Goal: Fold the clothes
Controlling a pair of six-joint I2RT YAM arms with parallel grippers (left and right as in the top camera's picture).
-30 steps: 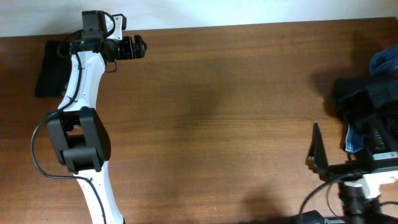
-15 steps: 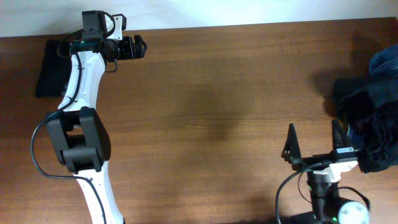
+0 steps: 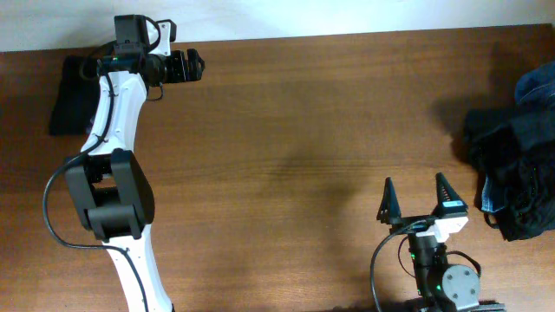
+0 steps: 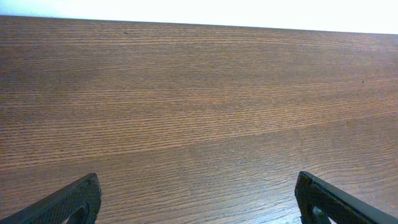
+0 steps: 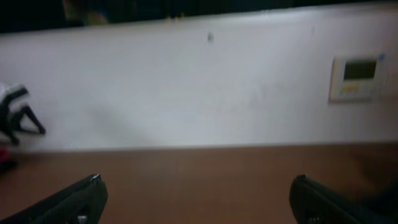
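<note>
A heap of dark black and blue clothes (image 3: pixel 519 147) lies at the table's right edge. A folded black garment (image 3: pixel 71 95) lies at the far left corner, partly under the left arm. My left gripper (image 3: pixel 192 64) is open and empty near the table's back edge, right of that garment; its fingertips (image 4: pixel 74 200) frame bare wood. My right gripper (image 3: pixel 416 191) is open and empty near the front edge, left of the heap, fingertips (image 5: pixel 81 196) pointing across the table toward the far wall. The pants' grey and red waistband is not visible.
The wooden table (image 3: pixel 303 147) spreads between the two arms. A white wall (image 5: pixel 186 87) with a small thermostat panel (image 5: pixel 354 78) lies beyond the table's far edge. The left arm's white links (image 3: pixel 113 165) run along the left side.
My right gripper has swung left, away from the clothes heap, and turned so that its open fingers point toward the back. The left arm has not moved.
</note>
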